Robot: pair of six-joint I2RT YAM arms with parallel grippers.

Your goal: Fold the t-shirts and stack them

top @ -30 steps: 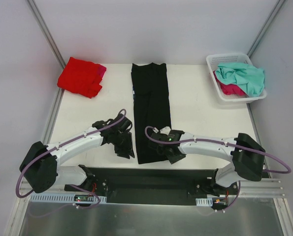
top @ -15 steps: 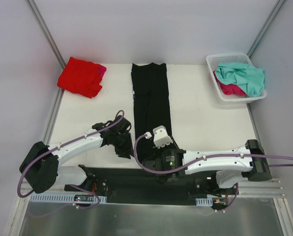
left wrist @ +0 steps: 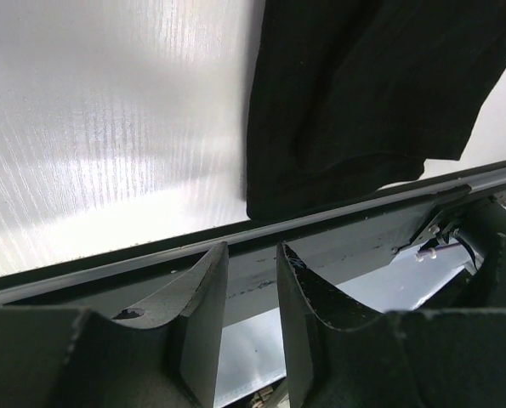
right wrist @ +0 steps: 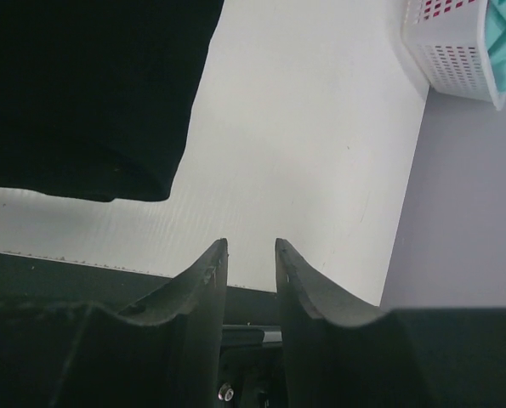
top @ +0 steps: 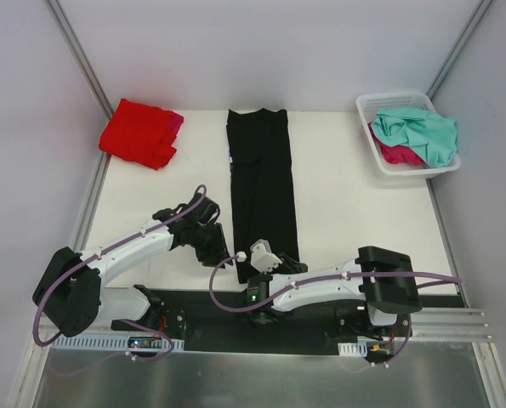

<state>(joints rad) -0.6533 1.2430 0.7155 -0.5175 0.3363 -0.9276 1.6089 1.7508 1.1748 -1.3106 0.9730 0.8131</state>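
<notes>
The white counter (top: pixel 355 212) shows wide bare stretches either side of the middle. Down that middle runs the black shirt (top: pixel 261 187), folded into a long narrow strip, far end at the back edge, near hem right at the front edge. The red shirt (top: pixel 138 132) sits bunched in the far left corner, reaching the side edge. In the far right corner, the basket (top: pixel 367 106) holds a teal shirt (top: pixel 418 132) on top of a pink shirt (top: pixel 397 155). The left fingers (left wrist: pixel 201 289) hang over the front edge just left of the strip's near corner, with a narrow gap and nothing in it. The right fingers (right wrist: pixel 299 280) are by the strip's other near corner, same narrow gap, empty, with bare counter ahead all the way to the basket.
</notes>
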